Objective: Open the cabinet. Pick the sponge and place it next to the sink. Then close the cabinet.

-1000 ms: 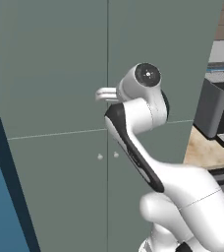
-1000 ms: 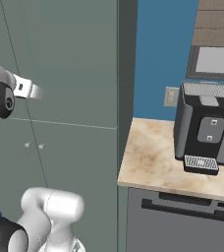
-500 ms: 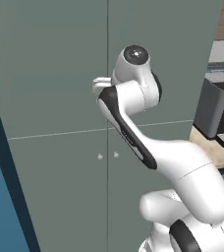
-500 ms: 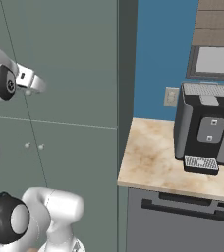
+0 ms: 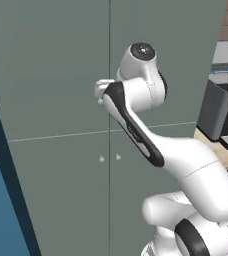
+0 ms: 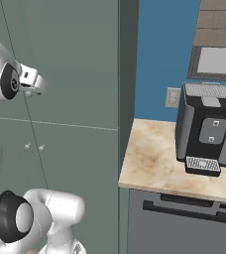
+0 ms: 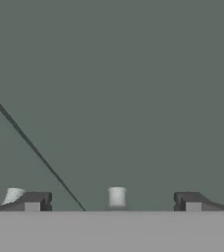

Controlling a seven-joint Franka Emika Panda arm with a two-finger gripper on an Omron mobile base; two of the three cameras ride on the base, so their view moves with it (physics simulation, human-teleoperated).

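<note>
Pincer (image 7: 112, 201) wide apart, holding nothing, right up close to the cabinet (image 5: 51, 75). One small pale knob (image 7: 116, 196) sits between the tips, another knob (image 7: 13, 195) just past the left tip, across the door seam. Best to creep forward, keep the middle knob centred, then squeeze and pull straight back. Doors shut, so sponge hidden. No sink near; just a coffee machine (image 6: 209, 130) on the bench (image 6: 154, 163).
</note>
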